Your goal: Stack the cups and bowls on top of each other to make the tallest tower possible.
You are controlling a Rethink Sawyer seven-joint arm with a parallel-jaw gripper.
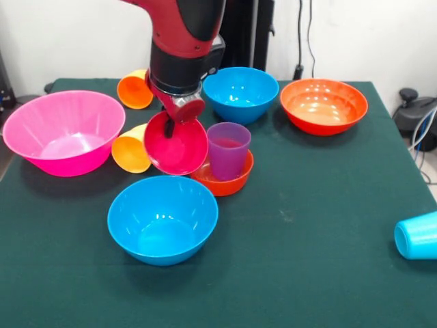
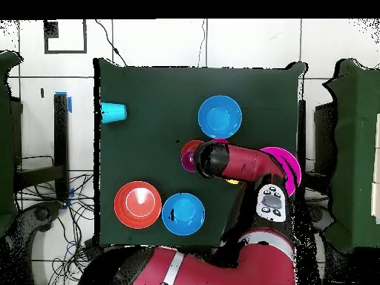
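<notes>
My gripper (image 1: pixel 177 121) is shut on the rim of the small magenta bowl (image 1: pixel 176 148), which hangs tilted with its opening towards the camera. Just right of it the purple cup (image 1: pixel 228 152) stands upright in the small orange bowl (image 1: pixel 225 183); from above this pair (image 2: pixel 190 156) shows beside the arm. One blue bowl (image 1: pixel 162 219) sits in front of them, another (image 1: pixel 240 92) behind. The large pink bowl (image 1: pixel 63 131) is at the left, the wide orange-red bowl (image 1: pixel 323 104) at the back right. The orange cup (image 1: pixel 135 89), yellow-orange cup (image 1: pixel 130 152) and light blue cup (image 1: pixel 416 236) lie on their sides.
The green table (image 1: pixel 314 273) ends just beyond the light blue cup at the right. From above, the arm (image 2: pixel 237 162) covers the gripper and part of the pink bowl (image 2: pixel 289 165). Cables hang behind the table.
</notes>
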